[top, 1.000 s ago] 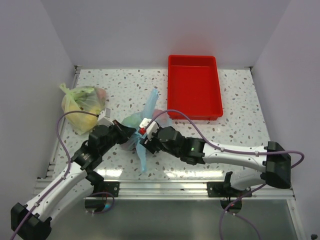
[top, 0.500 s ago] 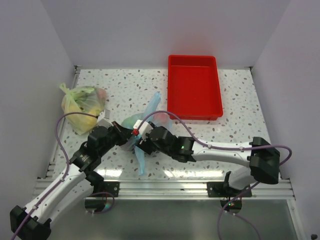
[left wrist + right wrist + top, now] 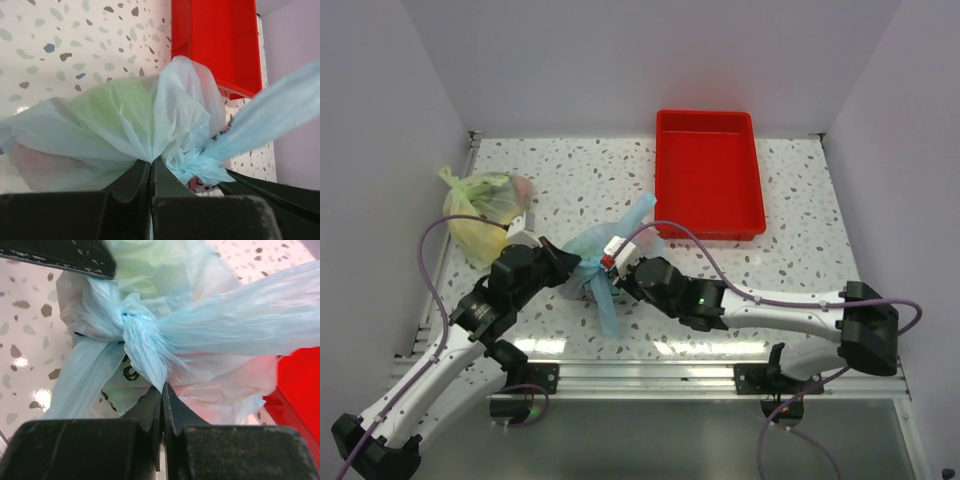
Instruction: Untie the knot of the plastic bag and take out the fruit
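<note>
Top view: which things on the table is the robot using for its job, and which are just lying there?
For the job: light blue plastic bag; its knot; fruit, showing green through the bag; left claw, pinching the bag; right claw, pinching at the knot.

Just lying about: yellow-green bag; red tray, untouched.

2 obstacles: red tray [image 3: 708, 175] far R, yellow-green bag [image 3: 485, 215] L (bare table [image 3: 580, 170] btwn them).

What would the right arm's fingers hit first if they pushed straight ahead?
The knot of the plastic bag: the shut right fingers pinch a fold hanging from it, so it seems to lie directly ahead.
</note>
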You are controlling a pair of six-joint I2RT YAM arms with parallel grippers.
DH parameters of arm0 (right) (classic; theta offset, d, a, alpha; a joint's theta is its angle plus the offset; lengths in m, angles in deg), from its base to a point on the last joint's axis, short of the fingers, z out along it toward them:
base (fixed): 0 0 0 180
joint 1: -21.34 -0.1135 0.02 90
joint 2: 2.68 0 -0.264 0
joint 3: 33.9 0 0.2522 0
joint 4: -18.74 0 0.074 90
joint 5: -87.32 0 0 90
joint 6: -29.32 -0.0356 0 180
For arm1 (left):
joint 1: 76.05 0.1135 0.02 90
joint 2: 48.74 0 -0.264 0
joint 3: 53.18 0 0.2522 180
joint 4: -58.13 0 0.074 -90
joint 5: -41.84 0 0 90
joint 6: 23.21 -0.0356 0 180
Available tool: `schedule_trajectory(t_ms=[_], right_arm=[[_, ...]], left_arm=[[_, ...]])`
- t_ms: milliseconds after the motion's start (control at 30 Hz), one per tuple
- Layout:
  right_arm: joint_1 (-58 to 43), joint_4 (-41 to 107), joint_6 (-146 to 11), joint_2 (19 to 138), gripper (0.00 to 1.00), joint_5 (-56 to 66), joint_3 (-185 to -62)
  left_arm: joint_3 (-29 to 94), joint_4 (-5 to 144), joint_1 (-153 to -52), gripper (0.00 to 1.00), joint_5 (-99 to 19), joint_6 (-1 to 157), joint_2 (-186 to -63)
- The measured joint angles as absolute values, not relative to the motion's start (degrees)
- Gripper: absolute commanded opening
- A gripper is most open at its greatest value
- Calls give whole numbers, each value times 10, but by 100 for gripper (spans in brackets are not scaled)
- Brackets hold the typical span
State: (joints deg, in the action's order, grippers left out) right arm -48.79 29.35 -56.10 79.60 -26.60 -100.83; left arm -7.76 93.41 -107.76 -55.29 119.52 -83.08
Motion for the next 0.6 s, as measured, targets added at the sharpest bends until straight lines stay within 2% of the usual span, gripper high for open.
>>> schedule_trajectory(t_ms=[233, 500, 533, 600], right_arm=[[-485, 255, -619, 608, 0, -319, -880], [-483, 255, -731, 422, 0, -325, -734], [-483, 261, -737, 414, 1, -317, -729], [-483, 283, -740, 412, 17, -297, -733]], left_arm=[[18, 981, -1054, 0, -606, 1135, -917], [64, 1000, -903, 0, -557, 1065, -993], [66, 999, -899, 0, -549, 1059, -995], [68, 993, -897, 0, -530, 1041, -997]])
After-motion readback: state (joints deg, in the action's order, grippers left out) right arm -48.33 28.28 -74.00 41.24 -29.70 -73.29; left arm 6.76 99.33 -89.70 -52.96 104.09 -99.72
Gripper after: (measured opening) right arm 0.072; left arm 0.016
